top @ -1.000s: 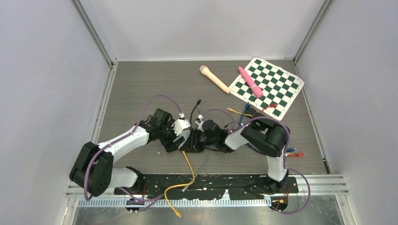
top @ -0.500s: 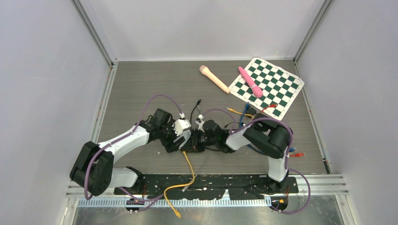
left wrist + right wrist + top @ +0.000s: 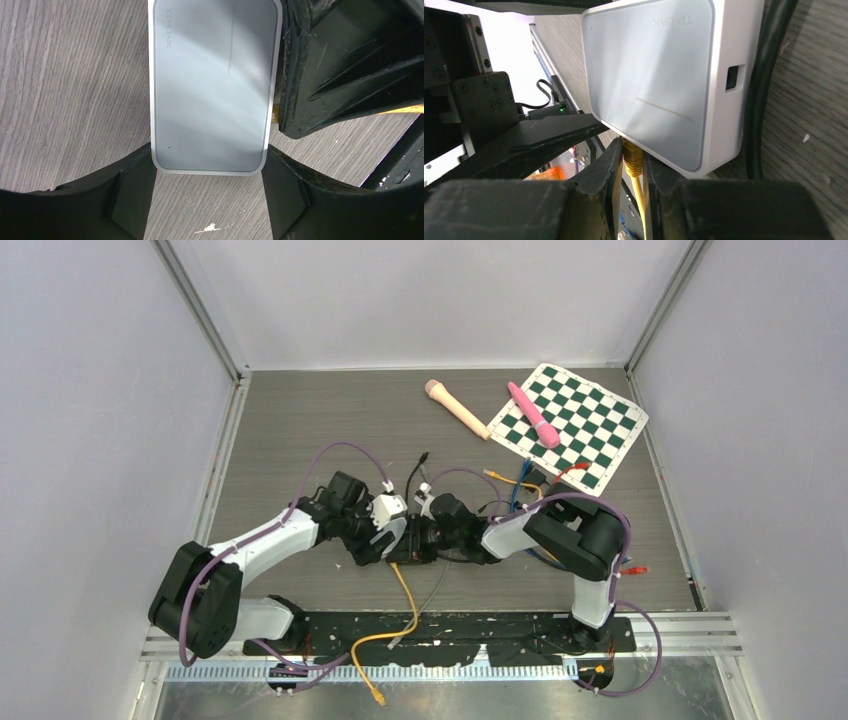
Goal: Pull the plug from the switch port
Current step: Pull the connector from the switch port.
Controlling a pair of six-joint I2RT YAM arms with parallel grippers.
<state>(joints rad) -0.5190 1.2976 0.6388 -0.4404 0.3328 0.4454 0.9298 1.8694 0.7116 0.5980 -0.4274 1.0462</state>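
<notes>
Yellow network plug (image 3: 633, 159), pinched in the right tool (image 3: 632, 152), pokes straight out of the white plastic switch box (image 3: 659, 75) that the left tool (image 3: 207, 167) clamps, so just yank back along that axis.

A green-and-white checkered mat (image 3: 570, 424) lay tilted at two o'clock on the grey wood-grain table (image 3: 300, 420). A pink stick (image 3: 533, 414) rested on its ten o'clock part. A peach stick (image 3: 457, 408) lay at the mat's nine o'clock, one end reaching its corner. Loose coloured cables (image 3: 520, 482) tangled at its seven o'clock.
</notes>
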